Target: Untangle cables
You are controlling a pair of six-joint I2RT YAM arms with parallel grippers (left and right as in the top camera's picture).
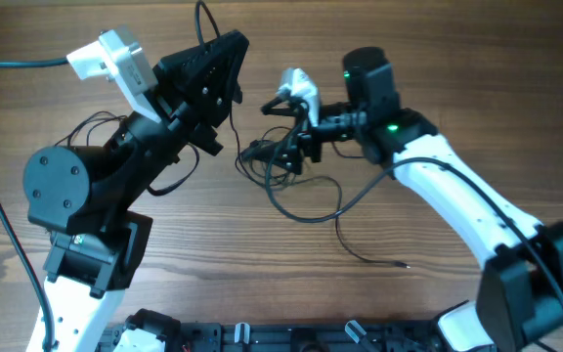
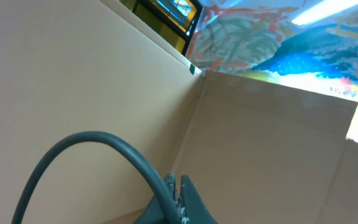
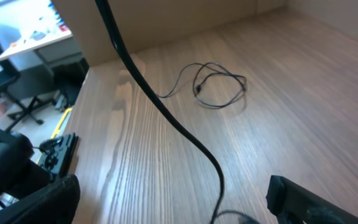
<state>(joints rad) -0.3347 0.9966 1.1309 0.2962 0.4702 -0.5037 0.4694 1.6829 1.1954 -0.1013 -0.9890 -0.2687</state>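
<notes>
My left gripper [image 1: 219,57] is raised high above the table and points upward. In the left wrist view its fingers [image 2: 178,185] are shut on a thin black cable [image 2: 73,144] that arcs out to the left. That cable [image 1: 201,20] rises past the gripper in the overhead view. My right gripper [image 1: 280,135] is open well above the table, over a tangle of black cables [image 1: 306,210]. In the right wrist view its fingers [image 3: 173,205] are wide apart, and a slack cable [image 3: 166,121] runs between them up out of the frame.
A separate small coil of cable [image 3: 219,87] lies further along the wooden table; in the overhead view it is partly hidden behind my left arm [image 1: 96,127]. One loose cable end [image 1: 399,262] lies near the front. Cardboard walls [image 2: 272,143] surround the table.
</notes>
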